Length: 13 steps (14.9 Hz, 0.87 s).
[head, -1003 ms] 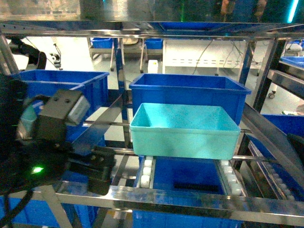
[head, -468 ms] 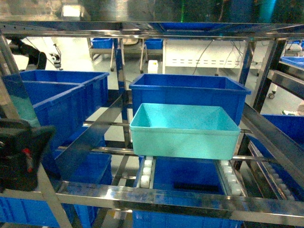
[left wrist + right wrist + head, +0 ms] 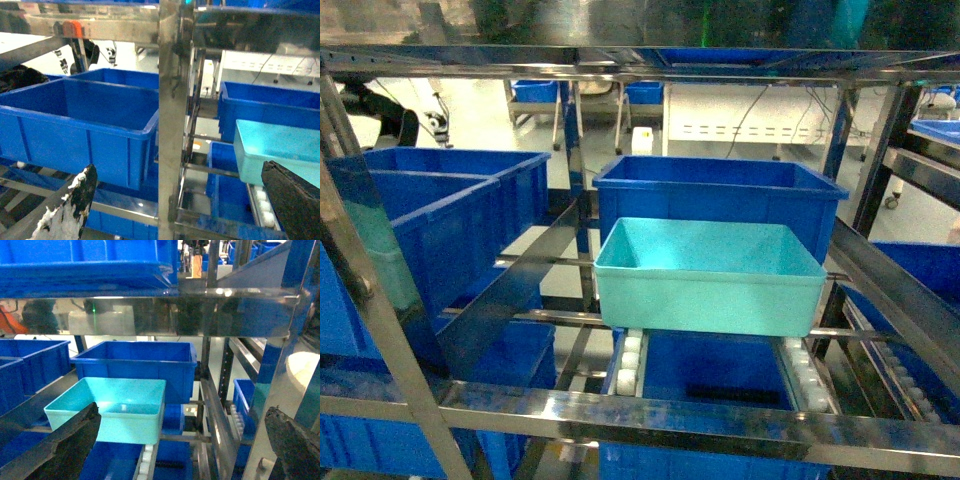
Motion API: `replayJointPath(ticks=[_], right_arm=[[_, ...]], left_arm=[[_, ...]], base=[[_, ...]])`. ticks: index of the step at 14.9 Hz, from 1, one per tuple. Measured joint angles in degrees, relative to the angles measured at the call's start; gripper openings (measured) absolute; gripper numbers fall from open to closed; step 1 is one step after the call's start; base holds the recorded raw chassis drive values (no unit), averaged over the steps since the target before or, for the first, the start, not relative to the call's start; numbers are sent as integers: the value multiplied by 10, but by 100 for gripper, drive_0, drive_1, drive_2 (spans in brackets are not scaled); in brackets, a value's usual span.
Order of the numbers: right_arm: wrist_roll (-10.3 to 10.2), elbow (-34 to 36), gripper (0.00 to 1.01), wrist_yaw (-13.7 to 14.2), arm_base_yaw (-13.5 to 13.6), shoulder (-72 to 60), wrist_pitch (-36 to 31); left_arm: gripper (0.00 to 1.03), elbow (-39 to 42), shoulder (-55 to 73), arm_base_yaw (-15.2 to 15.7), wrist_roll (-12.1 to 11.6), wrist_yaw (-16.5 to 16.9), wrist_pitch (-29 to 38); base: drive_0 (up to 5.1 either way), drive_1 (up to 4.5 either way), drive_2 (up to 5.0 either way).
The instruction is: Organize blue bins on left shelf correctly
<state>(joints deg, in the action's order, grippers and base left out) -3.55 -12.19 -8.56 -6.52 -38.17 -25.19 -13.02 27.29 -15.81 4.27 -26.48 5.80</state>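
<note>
A light turquoise bin (image 3: 708,275) rests on the white roller lane (image 3: 628,362) of the left shelf (image 3: 670,415), in the middle bay. A dark blue bin (image 3: 718,190) stands right behind it, touching or nearly so. Two more dark blue bins (image 3: 450,215) fill the bay to the left. Neither gripper shows in the head view. My left gripper (image 3: 180,200) is open and empty in front of a steel post (image 3: 172,120), with the turquoise bin (image 3: 280,147) off to its right. My right gripper (image 3: 180,445) is open and empty, back from the turquoise bin (image 3: 112,402).
A lower tier holds further dark blue bins (image 3: 720,375). Another blue bin (image 3: 90,260) sits on the tier above. A slanted steel divider (image 3: 895,290) separates the middle bay from a right bay with a blue bin (image 3: 920,265). Steel front rail and posts (image 3: 380,320) stand close.
The left arm, which filled the lower left of the head view, has dropped out of that view. The bins have not moved.
</note>
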Motion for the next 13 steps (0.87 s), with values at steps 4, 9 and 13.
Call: replayJointPath(ticks=[4, 9, 13], right_arm=[[16, -1, 98, 28, 17, -6, -10], [32, 57, 30, 84, 65, 82, 24], [35, 75, 1, 85, 65, 124, 40]], left_arm=[[97, -3, 21, 9, -18, 2, 48], [24, 75, -78, 148, -33, 256, 80], [2, 90, -106, 155, -34, 265, 68]], base=[[0, 0, 0], [0, 0, 0], [0, 0, 0]])
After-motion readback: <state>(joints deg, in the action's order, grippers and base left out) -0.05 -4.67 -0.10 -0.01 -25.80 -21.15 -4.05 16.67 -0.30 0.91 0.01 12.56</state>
